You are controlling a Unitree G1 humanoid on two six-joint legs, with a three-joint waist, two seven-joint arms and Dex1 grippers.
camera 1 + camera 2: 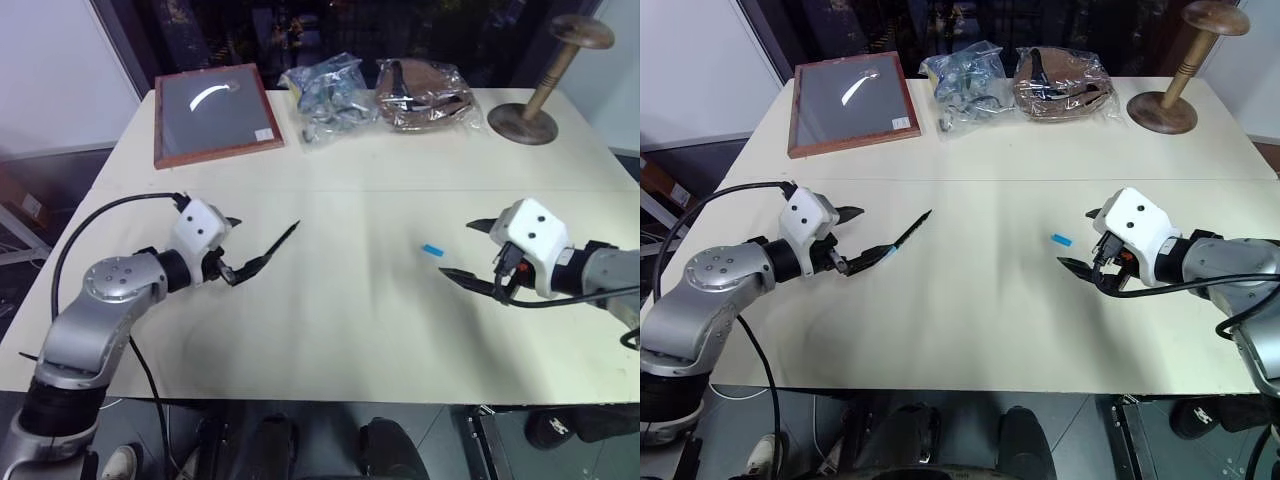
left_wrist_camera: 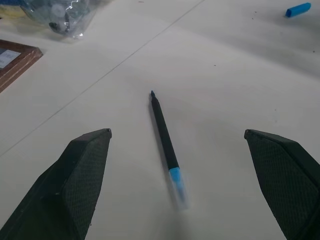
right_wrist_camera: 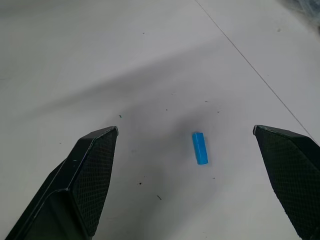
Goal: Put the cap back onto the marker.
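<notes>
The marker (image 2: pixel 165 137), thin and black with a blue band at its near end, lies uncapped on the cream table (image 1: pixel 340 330), left of centre. My left gripper (image 1: pixel 868 233) hovers open just behind the banded end, and its wrist view shows one finger on each side of the marker, touching nothing. The cap (image 3: pixel 200 148), a tiny bright blue cylinder, lies on its side right of centre (image 1: pixel 432 250). My right gripper (image 1: pixel 456 250) is open right beside it, its fingers (image 3: pixel 95 170) spread wide to either side of the cap.
Along the table's far edge are a wood-framed dark board (image 1: pixel 215 113), two clear plastic bags of items (image 1: pixel 325 90) (image 1: pixel 425 95) and a wooden stand with a round base (image 1: pixel 525 122). A seam runs across the tabletop behind both grippers.
</notes>
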